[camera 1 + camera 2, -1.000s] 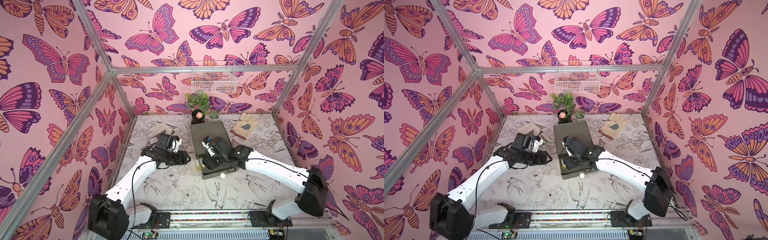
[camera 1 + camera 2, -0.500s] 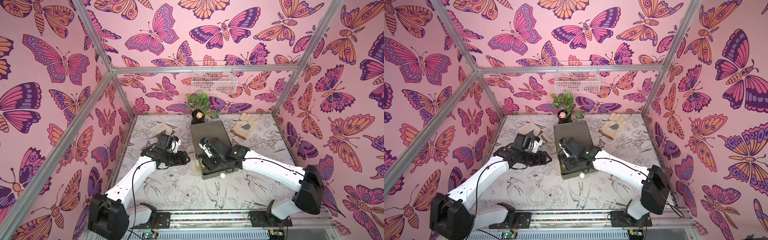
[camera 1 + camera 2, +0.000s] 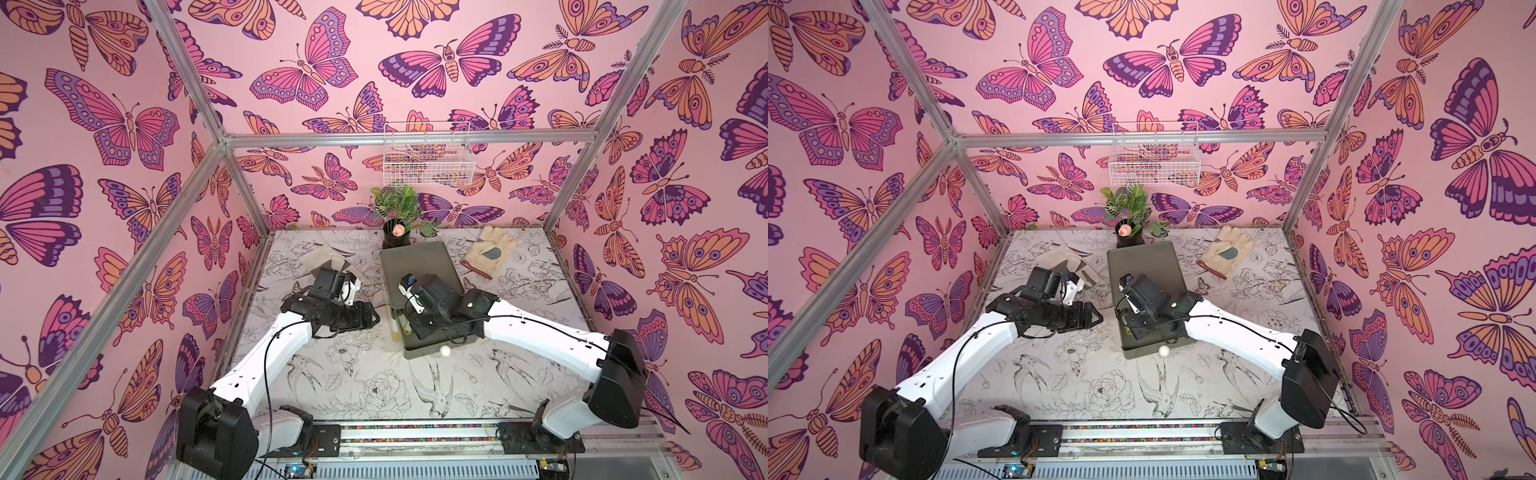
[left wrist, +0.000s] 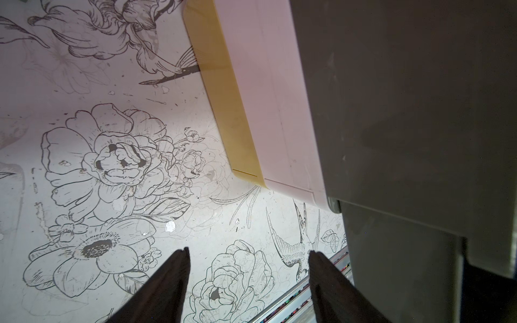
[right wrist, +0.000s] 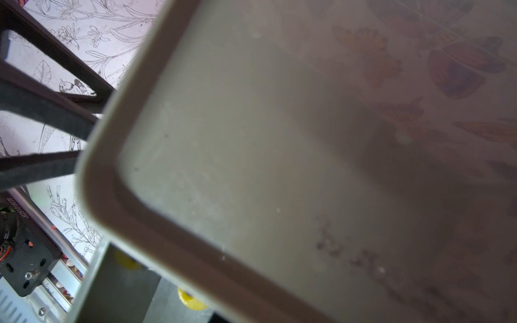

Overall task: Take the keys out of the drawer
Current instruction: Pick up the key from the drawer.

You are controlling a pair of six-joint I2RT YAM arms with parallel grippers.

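I find the keys (image 5: 190, 299) inside the open drawer (image 3: 419, 354): two yellow tags (image 5: 126, 261) show (blurred, so I cannot tell their long axis or heading). Right gripper (image 3: 415, 328) reaches into that drawer; its jaws are hidden, state undetermined. Left gripper (image 4: 247, 251) hovers over the desk (image 3: 374, 395), fingers (image 4: 167, 279) apart, holding nothing.

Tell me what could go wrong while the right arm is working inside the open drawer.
The right gripper reaches into the drawer with its fingertips hidden, so it may come up empty. The yellow tags lie close to the front edge of the cabinet; a lift could snag that edge. The left gripper hangs open beside the cabinet, bracing nothing, so the cabinet might slide.
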